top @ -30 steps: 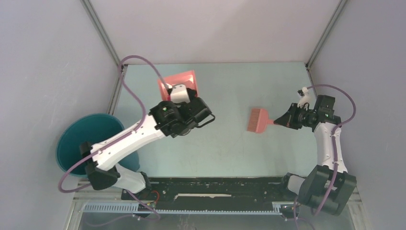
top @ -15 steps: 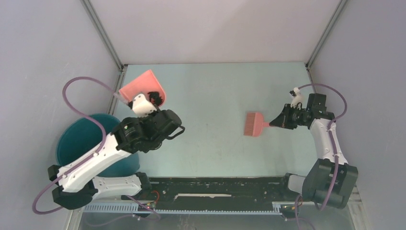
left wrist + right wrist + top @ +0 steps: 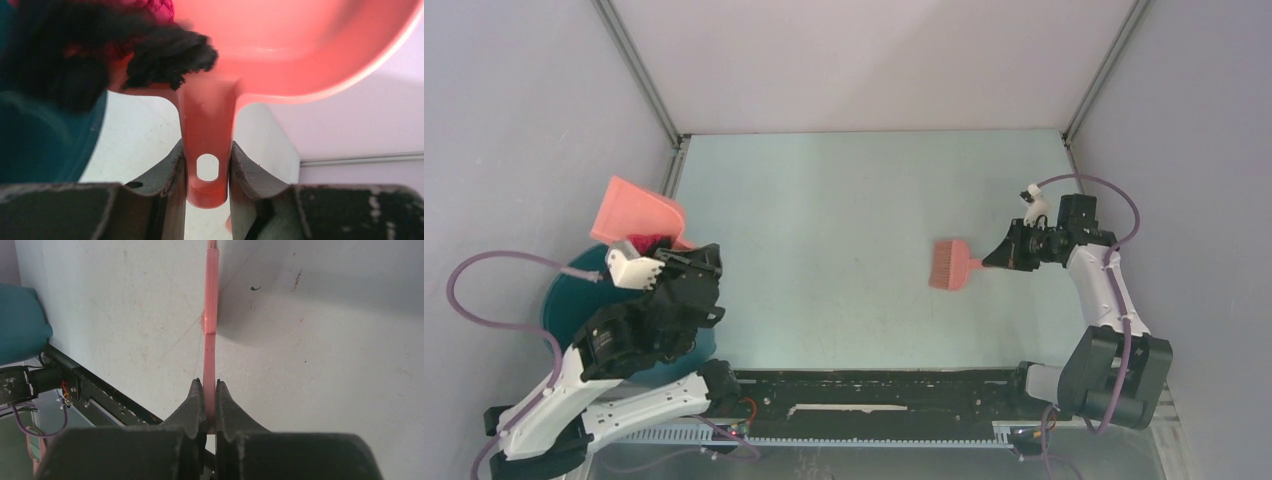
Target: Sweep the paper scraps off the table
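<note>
My left gripper [image 3: 649, 256] is shut on the handle [image 3: 207, 145] of the salmon-pink dustpan [image 3: 632, 210], which hangs tilted over the far rim of the teal bucket [image 3: 574, 300]. Black and magenta paper scraps [image 3: 160, 50] lie blurred at the pan's left side, above the bucket [image 3: 40, 135]; from above a magenta patch of scraps [image 3: 648, 243] shows with black ones beside it. My right gripper [image 3: 996, 258] is shut on the thin handle [image 3: 211, 315] of the pink brush [image 3: 948, 265], held low over the right half of the table [image 3: 844, 190]. I see no loose scraps on the table.
Metal rails edge the table, with grey walls behind and at both sides. A black rail [image 3: 874, 390] with the arm bases runs along the near edge. The bucket stands off the table's left edge. Purple cables loop from both arms.
My left arm has swung the dustpan from the table's back left out over the bucket and tilted it. My right gripper has carried the brush slightly left and nearer.
</note>
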### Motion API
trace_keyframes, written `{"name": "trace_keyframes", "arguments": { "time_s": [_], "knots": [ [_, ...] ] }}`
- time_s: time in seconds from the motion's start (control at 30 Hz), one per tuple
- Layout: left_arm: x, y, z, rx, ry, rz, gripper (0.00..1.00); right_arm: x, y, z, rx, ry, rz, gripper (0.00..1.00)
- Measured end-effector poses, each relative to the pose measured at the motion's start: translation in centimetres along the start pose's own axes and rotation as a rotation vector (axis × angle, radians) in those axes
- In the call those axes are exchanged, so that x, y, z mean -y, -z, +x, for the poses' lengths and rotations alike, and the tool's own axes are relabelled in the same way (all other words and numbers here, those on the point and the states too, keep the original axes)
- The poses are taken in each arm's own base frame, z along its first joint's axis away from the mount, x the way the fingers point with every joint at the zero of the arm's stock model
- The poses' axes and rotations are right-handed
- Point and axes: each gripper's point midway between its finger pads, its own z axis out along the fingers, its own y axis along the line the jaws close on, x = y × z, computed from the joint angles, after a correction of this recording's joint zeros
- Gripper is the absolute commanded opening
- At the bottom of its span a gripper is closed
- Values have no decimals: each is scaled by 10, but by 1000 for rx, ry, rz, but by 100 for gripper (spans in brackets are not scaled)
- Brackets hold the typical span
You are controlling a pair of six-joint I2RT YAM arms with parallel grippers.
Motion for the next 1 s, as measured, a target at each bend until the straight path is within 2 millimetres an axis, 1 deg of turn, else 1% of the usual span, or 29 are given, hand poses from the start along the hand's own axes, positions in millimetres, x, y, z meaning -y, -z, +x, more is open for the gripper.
{"name": "trace_keyframes", "arguments": {
  "time_s": [0.1,0.2,0.33,0.5,0.67,0.8,1.0],
  "knots": [
    [-12,-1,-6,33,85,27,0,-1,-2,1,-9,10,0,0],
    [-21,-2,-8,52,169,62,0,-2,-4,3,-19,16,2,0],
    [-26,-2,-8,60,282,116,0,-3,-7,5,-33,26,3,0],
    [-18,0,-12,58,405,192,0,-6,-11,8,-53,44,3,0],
    [-2,6,-18,34,507,255,0,-8,-13,10,-64,58,0,0],
    [8,10,-20,18,545,287,0,-8,-14,10,-67,66,3,0],
    [16,13,-23,6,588,312,0,-8,-14,11,-70,77,4,0]
  ]
}}
